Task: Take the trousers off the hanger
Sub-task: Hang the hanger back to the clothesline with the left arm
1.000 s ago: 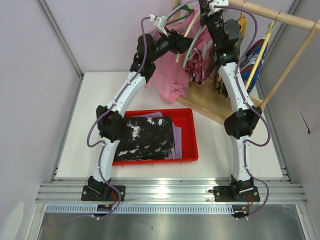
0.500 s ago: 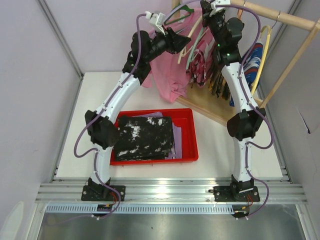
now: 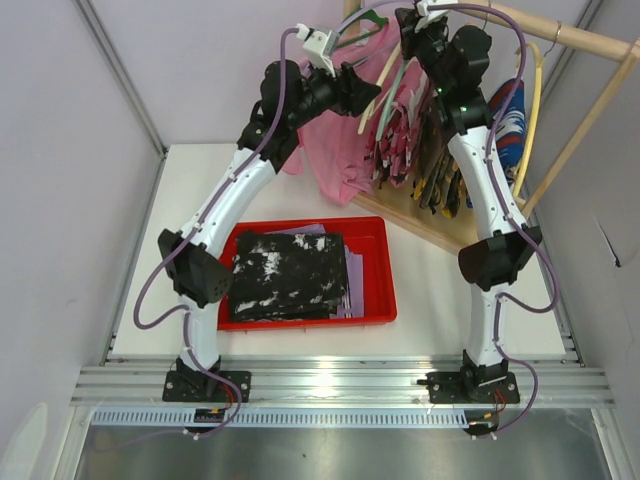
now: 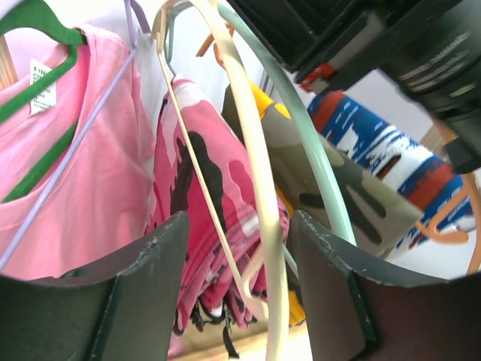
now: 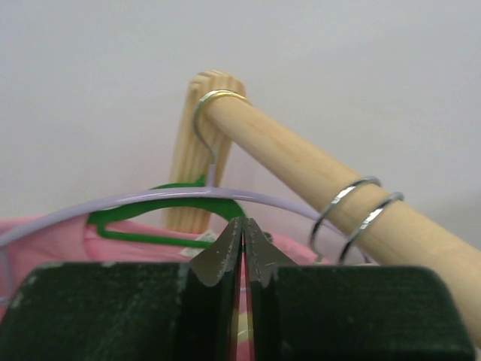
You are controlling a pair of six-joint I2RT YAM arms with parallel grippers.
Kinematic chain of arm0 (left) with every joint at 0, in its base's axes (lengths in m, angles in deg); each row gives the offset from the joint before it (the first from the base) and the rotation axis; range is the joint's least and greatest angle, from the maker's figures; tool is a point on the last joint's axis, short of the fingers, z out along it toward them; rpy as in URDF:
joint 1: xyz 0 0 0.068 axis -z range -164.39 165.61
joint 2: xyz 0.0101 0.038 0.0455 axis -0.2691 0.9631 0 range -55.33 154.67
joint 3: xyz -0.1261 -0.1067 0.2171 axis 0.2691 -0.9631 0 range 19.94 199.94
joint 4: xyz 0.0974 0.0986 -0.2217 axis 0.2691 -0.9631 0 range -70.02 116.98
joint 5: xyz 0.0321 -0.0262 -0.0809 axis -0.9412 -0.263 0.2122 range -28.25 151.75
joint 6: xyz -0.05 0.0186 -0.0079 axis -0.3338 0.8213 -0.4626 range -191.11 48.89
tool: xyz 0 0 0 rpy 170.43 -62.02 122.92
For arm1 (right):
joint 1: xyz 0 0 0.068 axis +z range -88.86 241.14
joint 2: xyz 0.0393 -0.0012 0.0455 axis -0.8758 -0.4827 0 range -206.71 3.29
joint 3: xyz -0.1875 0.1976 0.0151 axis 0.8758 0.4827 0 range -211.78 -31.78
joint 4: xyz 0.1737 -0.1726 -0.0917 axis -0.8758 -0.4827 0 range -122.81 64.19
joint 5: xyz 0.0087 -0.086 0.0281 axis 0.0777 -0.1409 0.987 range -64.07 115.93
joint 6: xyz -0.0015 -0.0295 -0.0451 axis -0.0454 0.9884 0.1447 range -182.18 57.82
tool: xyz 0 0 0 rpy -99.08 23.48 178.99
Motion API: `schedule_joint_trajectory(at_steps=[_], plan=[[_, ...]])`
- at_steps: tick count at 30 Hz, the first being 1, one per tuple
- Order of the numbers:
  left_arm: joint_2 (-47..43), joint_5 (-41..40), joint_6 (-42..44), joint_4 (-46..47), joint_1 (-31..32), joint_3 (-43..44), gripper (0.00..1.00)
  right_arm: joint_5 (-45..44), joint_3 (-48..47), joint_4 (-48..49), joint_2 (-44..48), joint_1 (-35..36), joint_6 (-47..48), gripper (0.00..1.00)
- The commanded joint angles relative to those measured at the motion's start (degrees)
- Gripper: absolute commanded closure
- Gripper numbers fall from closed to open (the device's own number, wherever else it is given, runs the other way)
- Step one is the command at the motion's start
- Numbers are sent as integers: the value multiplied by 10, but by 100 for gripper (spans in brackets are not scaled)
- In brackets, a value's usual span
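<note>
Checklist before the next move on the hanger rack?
1. Left claw open: ok, jaws astride the cream hanger.
2. Cloth in left claw: not ok, nothing gripped; pink camouflage garment hangs beyond.
3. Right claw shut: ok; whether it pinches anything: cannot tell.
4. Hooks seated on wooden rod: ok.
5. Red tray: ok, black speckled trousers lie flat over lavender trousers.

Pink shirt (image 3: 335,165) hangs on wooden rail (image 3: 580,38) behind red tray (image 3: 310,323).
</note>
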Motion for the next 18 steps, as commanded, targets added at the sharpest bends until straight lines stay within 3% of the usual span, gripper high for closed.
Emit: schedule_joint_trajectory(at_steps=[1, 3, 7, 12, 18], plan=[[-62, 3, 53, -10, 7, -23, 37, 11, -2, -68, 71, 31, -12, 89], [-70, -3, 59, -9, 7, -38, 37, -1, 7, -99, 100, 47, -12, 87], [-70, -25, 70, -7, 11, -42, 38, -56, 30, -139, 150, 94, 6, 67], [-51, -39, 87, 12, 22, -39, 38, -152, 47, -211, 218, 132, -33, 60], [-15, -75, 99, 23, 34, -1, 45, -259, 246, -188, 386, 130, -108, 50]])
